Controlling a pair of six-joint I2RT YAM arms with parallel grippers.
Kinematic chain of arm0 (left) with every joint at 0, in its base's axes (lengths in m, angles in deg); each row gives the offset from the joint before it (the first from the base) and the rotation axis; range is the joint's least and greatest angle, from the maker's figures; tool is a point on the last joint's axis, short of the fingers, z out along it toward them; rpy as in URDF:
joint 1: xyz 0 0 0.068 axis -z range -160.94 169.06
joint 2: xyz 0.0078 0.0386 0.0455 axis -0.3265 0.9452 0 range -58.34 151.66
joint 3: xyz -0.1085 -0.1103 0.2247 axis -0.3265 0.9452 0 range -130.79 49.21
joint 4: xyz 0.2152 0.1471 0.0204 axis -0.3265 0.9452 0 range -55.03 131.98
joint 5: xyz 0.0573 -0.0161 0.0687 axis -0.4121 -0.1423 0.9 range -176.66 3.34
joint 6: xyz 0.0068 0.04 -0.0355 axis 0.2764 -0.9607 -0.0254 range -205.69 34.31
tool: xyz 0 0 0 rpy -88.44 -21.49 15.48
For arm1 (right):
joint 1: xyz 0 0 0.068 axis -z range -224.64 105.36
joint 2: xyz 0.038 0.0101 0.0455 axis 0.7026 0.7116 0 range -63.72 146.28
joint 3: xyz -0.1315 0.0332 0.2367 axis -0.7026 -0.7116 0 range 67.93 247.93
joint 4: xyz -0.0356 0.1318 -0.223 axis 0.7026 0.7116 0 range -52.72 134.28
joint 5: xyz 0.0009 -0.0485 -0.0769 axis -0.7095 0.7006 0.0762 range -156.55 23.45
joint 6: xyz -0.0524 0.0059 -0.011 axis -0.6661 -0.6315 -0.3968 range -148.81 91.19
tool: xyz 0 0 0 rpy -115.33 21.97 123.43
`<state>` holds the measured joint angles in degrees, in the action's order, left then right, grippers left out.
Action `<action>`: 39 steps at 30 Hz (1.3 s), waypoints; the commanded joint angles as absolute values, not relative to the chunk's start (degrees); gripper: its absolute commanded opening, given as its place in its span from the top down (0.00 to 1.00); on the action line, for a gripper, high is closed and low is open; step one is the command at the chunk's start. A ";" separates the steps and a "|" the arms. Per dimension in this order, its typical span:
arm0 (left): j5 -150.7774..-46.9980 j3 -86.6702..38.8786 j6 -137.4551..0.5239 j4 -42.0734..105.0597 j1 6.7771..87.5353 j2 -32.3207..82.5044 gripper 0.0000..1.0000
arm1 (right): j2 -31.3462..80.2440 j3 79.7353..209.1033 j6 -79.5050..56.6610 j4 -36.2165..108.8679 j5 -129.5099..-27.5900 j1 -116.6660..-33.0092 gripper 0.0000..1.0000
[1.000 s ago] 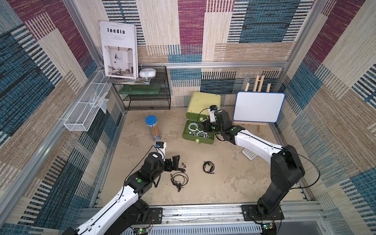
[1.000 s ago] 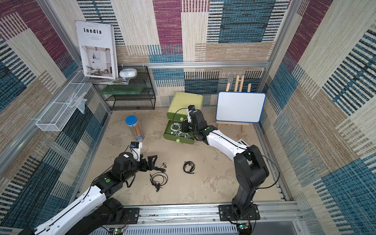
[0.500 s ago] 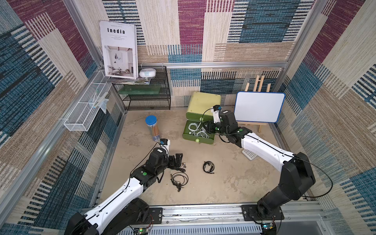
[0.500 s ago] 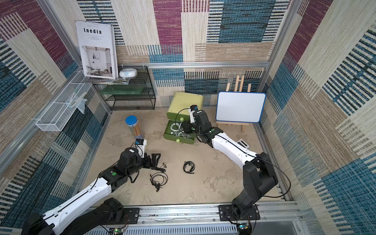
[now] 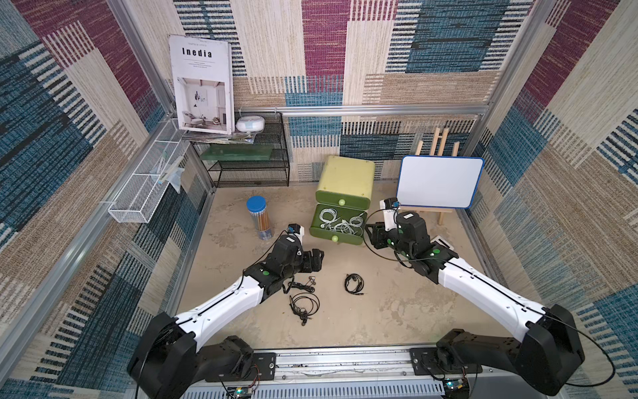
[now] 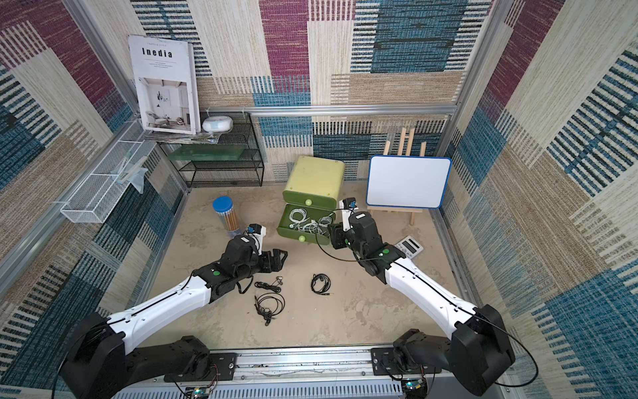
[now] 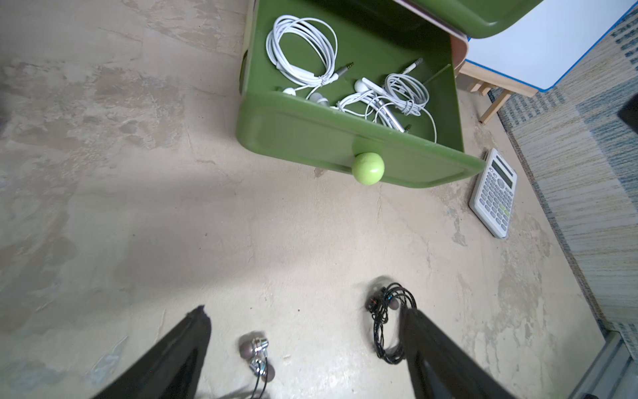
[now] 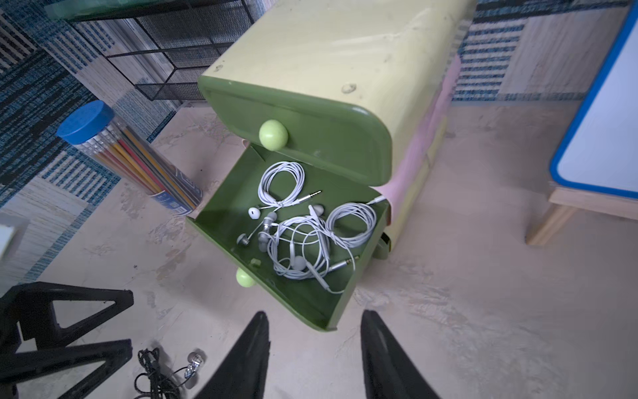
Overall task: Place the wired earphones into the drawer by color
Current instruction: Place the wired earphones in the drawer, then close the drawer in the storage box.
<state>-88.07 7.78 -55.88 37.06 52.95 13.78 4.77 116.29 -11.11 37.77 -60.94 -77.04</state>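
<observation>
step: lower drawer closing | left gripper [image 7: 305, 311] spread heading for its knob; right gripper [image 8: 314, 313] spread, empty | next: grip knob, shut drawer

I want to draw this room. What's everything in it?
white wired earphones: three, white, coiled inside the open lower drawer
black wired earphones: three, black, floor in front of cabinet
green plastic drawer cabinet: one, green, near back wall
clear pencil jar with blue lid: one, left of cabinet
blue-framed whiteboard on wooden easel: one, right of cabinet
white calculator: one, floor by easel
black wire shelf: one, back left corner
white Inedia magazine: one, standing on shelf
white round gadget: one, on shelf
white mesh basket: one, left wall
left gripper: one, black, open near black earphones
right gripper: one, black, open beside drawer
</observation>
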 commanded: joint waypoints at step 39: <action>-89.47 -5.20 -55.95 21.68 55.00 37.44 0.57 | -17.72 89.24 -17.53 15.22 -44.42 -76.72 0.15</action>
